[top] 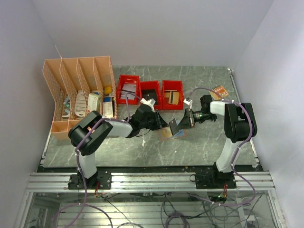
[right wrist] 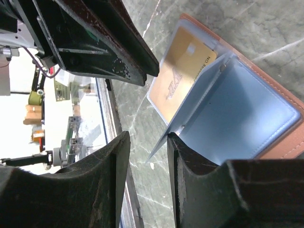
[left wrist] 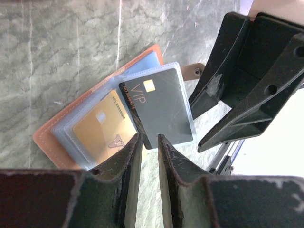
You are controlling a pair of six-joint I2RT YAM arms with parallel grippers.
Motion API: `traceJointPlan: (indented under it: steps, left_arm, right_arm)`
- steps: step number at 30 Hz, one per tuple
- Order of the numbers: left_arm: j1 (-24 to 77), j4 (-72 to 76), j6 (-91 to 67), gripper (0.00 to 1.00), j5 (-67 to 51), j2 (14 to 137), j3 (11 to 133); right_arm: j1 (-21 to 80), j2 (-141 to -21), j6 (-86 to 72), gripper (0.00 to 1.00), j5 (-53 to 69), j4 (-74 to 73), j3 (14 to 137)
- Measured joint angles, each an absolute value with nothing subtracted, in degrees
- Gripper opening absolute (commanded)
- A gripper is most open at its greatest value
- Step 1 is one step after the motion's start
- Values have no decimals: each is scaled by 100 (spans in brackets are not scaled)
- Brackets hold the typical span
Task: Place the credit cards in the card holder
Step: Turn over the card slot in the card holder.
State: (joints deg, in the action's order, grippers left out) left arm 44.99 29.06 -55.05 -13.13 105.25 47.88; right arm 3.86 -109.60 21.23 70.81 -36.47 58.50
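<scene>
The tan card holder (top: 165, 134) lies open on the table between the two grippers, its clear sleeves fanned out. In the left wrist view its leather edge (left wrist: 47, 137) shows, with a gold card (left wrist: 102, 126) in one sleeve and a dark grey VIP card (left wrist: 159, 107) in a raised sleeve. My left gripper (left wrist: 148, 137) is slightly open and empty, its tips just short of the dark card's lower corner. My right gripper (right wrist: 147, 135) is open; the raised sleeve's edge (right wrist: 190, 114) rests against its right finger. The gold card (right wrist: 185, 76) and the brown cover (right wrist: 290, 142) show beyond it.
Three red bins (top: 150, 92) stand behind the holder, and a peach desk organizer (top: 78, 95) stands at the back left. A small tan card (top: 219, 91) lies at the far right, behind the right arm. The two grippers (top: 162, 124) (top: 183, 119) are close together.
</scene>
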Motion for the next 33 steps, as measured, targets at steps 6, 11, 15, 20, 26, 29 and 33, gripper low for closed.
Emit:
traceJointPlan:
  steps: [6, 11, 15, 20, 26, 29, 33]
  left_arm:
    - [4466, 3286, -5723, 30, -1330, 10545, 4748]
    - [4464, 3503, -5861, 31, -1378, 10726, 4748]
    - [4464, 3566, -5920, 32, -1380, 10801, 4744]
    - [4464, 3625, -5948, 32, -1385, 10803, 4740]
    - [4456, 3667, -5977, 32, -1415, 10888, 4722]
    - [4438, 3667, -6003, 32, -1420, 10901, 4672]
    - [4423, 3693, -6029, 32, -1422, 10912, 4613]
  right_arm:
    - [401, -10969, 2202, 39, 7236, -3719, 5861]
    - [427, -11043, 2215, 40, 7397, -3743, 5885]
    - [471, -11179, 2285, 40, 7500, -3809, 5916]
    - [541, -11266, 2429, 40, 7607, -3935, 5961]
    - [615, -11266, 2493, 40, 7706, -3983, 5992]
    - [663, -11268, 2574, 41, 7745, -4075, 6020]
    - [714, -11365, 2762, 43, 7802, -4241, 6128]
